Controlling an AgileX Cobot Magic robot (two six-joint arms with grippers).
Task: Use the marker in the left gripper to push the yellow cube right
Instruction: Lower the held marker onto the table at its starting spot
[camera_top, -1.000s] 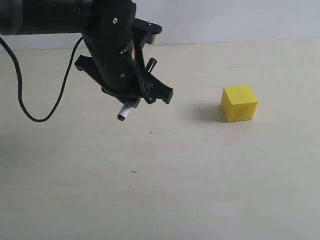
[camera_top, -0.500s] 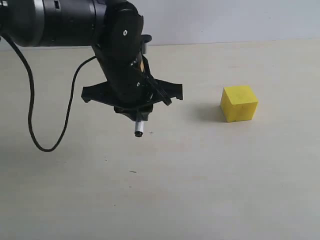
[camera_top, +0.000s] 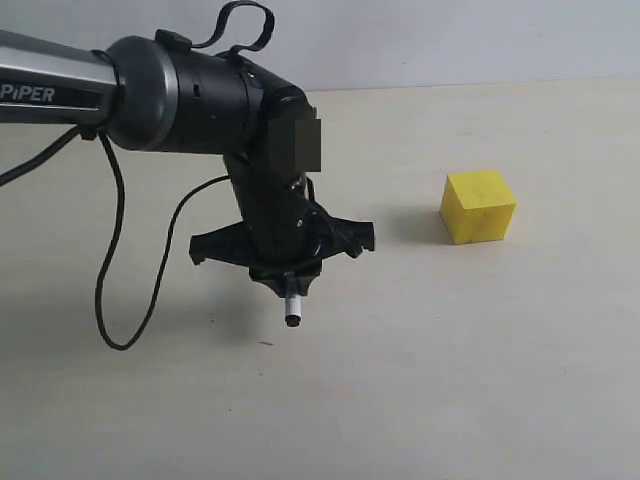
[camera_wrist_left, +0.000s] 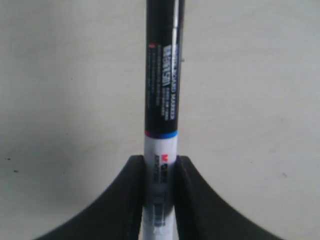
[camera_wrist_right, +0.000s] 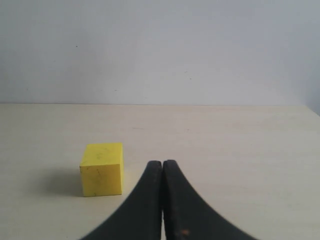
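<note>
My left gripper (camera_top: 290, 283) hangs over the bench (camera_top: 450, 390), left of its middle, with its fingers pointing down. It is clamped on the marker (camera_top: 293, 309). In the left wrist view the two black fingers (camera_wrist_left: 131, 200) press against the white part of the barrel from either side, and the dark printed length runs out past them. From the exterior view only a short white stub with a dark end shows below the gripper, close to upright. That end is low over the bench, but I cannot tell whether it touches the surface. The yellow cube (camera_top: 478, 207) sits flat on the bench, right of the middle and nearer the far edge, where the bench meets the pale wall (camera_top: 450, 40). It lies well apart from the marker, with bare bench between them, and a soft shadow falls on its left side. My left arm (camera_top: 180, 95) reaches in from the left edge, and a black cable (camera_top: 105, 300) loops down from it. My right gripper (camera_wrist_right: 162, 167) has its two fingers pressed together with nothing between them. In the right wrist view the cube stands near those fingertips but clear of them.
</note>
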